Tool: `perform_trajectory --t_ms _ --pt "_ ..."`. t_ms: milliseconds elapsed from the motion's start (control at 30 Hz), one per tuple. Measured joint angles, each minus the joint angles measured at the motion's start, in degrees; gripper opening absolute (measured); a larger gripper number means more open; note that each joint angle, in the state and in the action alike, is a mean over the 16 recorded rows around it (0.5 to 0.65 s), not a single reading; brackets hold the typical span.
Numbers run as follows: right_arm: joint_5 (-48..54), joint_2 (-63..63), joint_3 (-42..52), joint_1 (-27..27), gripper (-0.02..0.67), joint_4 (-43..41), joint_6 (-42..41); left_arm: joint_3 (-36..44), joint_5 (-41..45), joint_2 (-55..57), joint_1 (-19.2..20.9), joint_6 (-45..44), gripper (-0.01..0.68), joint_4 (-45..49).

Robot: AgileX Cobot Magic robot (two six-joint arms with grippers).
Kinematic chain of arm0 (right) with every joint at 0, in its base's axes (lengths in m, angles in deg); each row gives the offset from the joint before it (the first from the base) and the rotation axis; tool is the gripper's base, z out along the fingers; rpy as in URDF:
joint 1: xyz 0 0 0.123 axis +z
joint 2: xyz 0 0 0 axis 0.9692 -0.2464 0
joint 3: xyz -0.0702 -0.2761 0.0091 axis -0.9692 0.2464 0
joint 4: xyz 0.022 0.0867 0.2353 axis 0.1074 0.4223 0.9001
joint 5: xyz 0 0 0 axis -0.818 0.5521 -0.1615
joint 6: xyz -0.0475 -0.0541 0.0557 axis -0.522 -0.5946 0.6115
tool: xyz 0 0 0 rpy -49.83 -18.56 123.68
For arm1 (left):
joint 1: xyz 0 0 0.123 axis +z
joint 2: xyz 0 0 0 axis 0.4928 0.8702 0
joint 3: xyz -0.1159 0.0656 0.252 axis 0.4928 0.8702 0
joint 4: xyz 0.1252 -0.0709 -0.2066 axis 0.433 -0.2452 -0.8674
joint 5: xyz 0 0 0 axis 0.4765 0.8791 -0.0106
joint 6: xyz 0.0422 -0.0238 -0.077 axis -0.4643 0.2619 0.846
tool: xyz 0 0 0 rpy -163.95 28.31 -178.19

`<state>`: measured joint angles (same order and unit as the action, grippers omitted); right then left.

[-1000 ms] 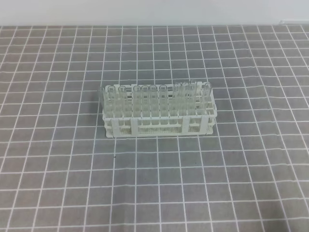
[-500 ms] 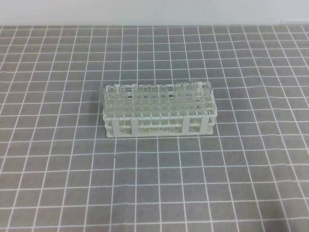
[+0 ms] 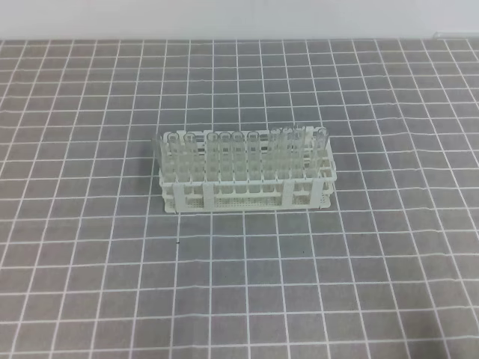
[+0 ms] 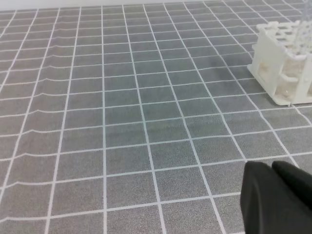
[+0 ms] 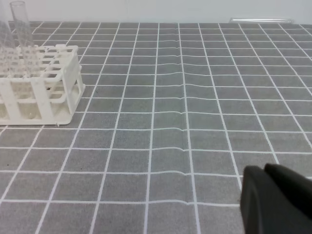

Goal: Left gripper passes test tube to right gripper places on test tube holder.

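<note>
Down low at the near edge of each wrist view, just two black tips of a claw: the left gripper and the right gripper, both above bare mat, holding nothing that shows, and too cut off to tell if spread or pinched. Farther back, in the middle of the grey mat with white squares, one white test tube holder, standing alone. About ten clear tubes upright in its holes, all alike, so no telling which is the test tube.
</note>
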<state>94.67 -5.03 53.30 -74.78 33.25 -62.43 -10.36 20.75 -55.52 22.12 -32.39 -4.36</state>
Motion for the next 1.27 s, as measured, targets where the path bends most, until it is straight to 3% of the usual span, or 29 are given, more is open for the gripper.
perform_trajectory --t_ms 1267 --pt "0.0 -0.26 0.0 0.0 -0.013 0.0 0.0 0.01 0.09 -0.01 0.0 -0.01 0.0 0.01"
